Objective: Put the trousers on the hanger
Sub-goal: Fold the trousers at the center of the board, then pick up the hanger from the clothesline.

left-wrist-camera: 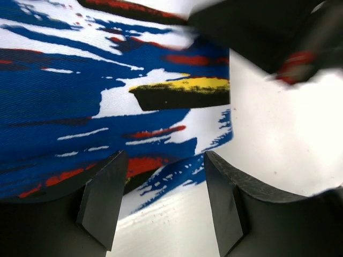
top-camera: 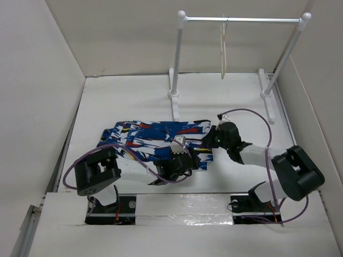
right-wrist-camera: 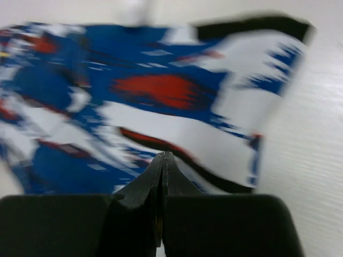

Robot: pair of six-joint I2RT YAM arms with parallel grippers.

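The trousers [top-camera: 155, 136], royal blue with white, red, black and yellow streaks, lie folded flat on the white table [top-camera: 128, 96] in the middle. The cream-white hanger [top-camera: 223, 56] hangs from the rail at the back, apart from both arms. My left gripper [top-camera: 194, 160] is open at the trousers' near right corner; in its wrist view the gripper [left-wrist-camera: 164, 160] straddles the hem of the trousers [left-wrist-camera: 80, 96] and bare table. My right gripper [top-camera: 206, 140] is at the trousers' right end. In its blurred wrist view the gripper [right-wrist-camera: 163, 156] is shut at the edge of the trousers [right-wrist-camera: 134, 91], with no fabric seen between the jaws.
A tall white two-post rail stand [top-camera: 241, 20] stands at the back right, its feet [top-camera: 173, 101] reaching toward the trousers. White walls close in the table on the left, back and right. The right arm's dark wrist [left-wrist-camera: 268, 27] shows close ahead of my left gripper.
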